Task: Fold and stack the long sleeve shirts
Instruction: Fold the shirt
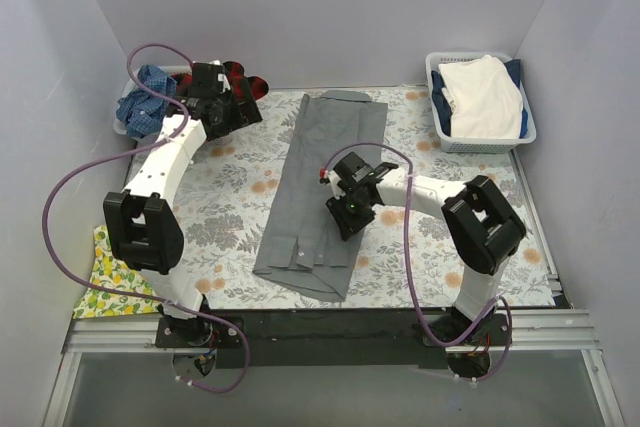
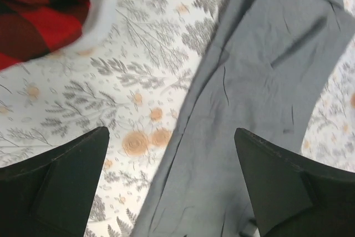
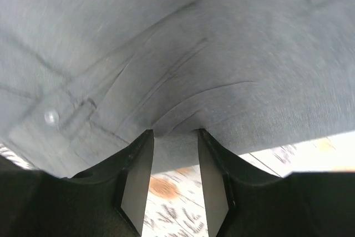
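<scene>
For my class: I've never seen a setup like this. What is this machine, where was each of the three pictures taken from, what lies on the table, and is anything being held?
These are two robot arms bolted at the near edge of a table. The overhead picture comes from a fixed camera above and behind them; the other two come from cameras on each wrist, looking past that arm's own fingers.

On the fern-print table cover lies a grey shirt, folded into a long strip. At the far left is a bin holding a red-black plaid shirt and a blue checked shirt. A basket at the far right holds white cloth.

The left hand is open and empty, hovering above the table near the plaid shirt. The right hand is at the grey shirt's edge with its fingers part open, not pinching it.
</scene>
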Motion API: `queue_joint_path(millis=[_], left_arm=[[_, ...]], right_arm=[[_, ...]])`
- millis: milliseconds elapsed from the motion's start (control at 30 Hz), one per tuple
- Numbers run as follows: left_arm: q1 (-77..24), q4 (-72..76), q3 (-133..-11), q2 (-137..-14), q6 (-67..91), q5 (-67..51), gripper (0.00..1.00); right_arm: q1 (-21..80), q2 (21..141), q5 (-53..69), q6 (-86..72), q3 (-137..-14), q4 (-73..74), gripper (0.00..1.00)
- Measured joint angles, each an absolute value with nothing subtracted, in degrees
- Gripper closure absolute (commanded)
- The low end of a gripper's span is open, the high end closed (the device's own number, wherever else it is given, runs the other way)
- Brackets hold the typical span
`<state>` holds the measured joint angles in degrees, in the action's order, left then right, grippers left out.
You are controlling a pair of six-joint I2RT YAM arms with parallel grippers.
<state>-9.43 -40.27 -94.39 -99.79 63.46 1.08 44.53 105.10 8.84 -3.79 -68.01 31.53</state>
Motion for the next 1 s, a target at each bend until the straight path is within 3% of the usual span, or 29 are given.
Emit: queue_joint_path(millis=[200,500,833,1000], left_arm=[[-10.61,-42.46,-85.47,-95.72,63.44,-5.58,0.02],[-16.4,-47.37,-63.83,-88.68,64.58,-13.15,0.02],[-19.9,-45.67,-49.58,-81.76,66.04,-24.91,0.02],[-20.23,-40.86,-43.24,-81.17,67.88,-31.16,0.02]], right_arm=[[37.08,100.49,6.48,-6.98,-62.63,33.15,0.52],[35.09,92.55,6.81,-13.41,-60.25,35.48,0.37],[30.98,84.99,15.99,-17.08,-54.72,36.49,0.36],[29.36,84.66,23.79,-17.98,-48.21,38.39,0.28]])
